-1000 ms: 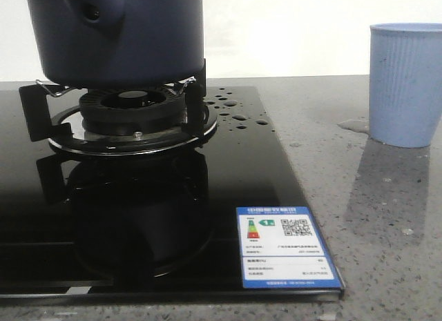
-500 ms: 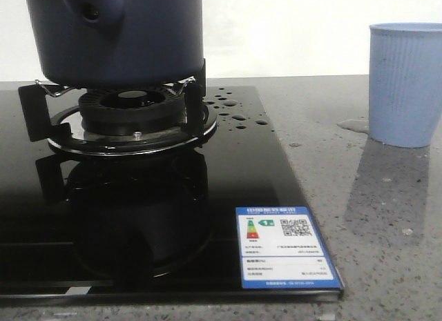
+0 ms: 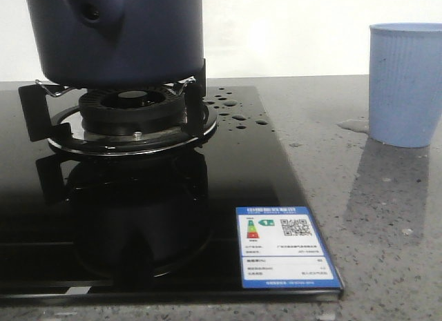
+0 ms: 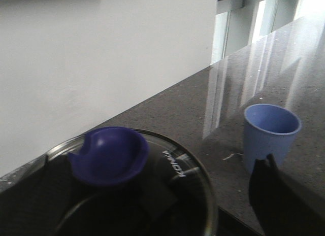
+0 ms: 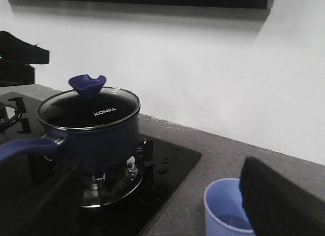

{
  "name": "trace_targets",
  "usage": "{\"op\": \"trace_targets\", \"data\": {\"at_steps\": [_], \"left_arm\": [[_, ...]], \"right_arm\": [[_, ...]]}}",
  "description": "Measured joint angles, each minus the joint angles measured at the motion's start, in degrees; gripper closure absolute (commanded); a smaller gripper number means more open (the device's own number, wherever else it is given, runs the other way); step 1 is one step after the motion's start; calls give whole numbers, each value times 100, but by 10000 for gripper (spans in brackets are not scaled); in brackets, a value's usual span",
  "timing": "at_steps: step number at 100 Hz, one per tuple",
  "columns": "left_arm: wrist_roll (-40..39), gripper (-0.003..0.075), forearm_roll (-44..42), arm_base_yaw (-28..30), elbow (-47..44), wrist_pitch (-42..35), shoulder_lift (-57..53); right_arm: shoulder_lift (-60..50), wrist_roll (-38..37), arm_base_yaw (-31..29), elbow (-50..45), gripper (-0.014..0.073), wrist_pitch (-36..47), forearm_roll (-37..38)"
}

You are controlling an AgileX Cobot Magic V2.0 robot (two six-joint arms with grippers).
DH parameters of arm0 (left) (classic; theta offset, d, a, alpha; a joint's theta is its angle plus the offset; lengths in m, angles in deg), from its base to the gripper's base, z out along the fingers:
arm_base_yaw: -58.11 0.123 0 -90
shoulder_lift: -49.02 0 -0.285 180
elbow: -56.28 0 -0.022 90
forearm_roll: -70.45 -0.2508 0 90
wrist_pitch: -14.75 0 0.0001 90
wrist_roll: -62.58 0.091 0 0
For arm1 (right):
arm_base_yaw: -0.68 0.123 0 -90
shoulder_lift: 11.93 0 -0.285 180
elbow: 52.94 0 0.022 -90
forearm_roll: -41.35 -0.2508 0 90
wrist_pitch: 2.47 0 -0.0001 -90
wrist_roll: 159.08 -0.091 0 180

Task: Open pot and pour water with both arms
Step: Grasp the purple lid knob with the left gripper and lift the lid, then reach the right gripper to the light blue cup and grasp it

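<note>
Navy pot (image 5: 89, 132) sits on the burner (image 3: 131, 114), glass lid (image 4: 152, 185) on, ahead of my left fingers (image 4: 152, 215), which hover to the side of its knob (image 4: 109, 155) for lifting. Cup (image 5: 226, 210) waits beside my right fingers (image 5: 284, 205). Spread of either: cannot tell. Water drops (image 3: 238, 114) lie beside the burner.

pot (image 3: 117, 38) top (front view) cropped

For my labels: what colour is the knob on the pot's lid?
The knob is deep blue, like the pot. The right wrist view shows it best.
</note>
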Motion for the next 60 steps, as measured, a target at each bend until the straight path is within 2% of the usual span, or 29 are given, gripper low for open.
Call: {"op": "trace_targets", "data": {"at_steps": [10,26,41,60], "left_arm": [[309,101,133,12,255,34,448],[779,101,359,65,653,680,1221],[949,101,508,65,954,1089,1760],[1004,125,549,65,1093,1133,2128]], "right_arm": [[0,0,0,0,11,9,4],[0,0,0,0,11,9,13],[0,0,0,0,11,33,13],[0,0,0,0,11,41,13]]}}
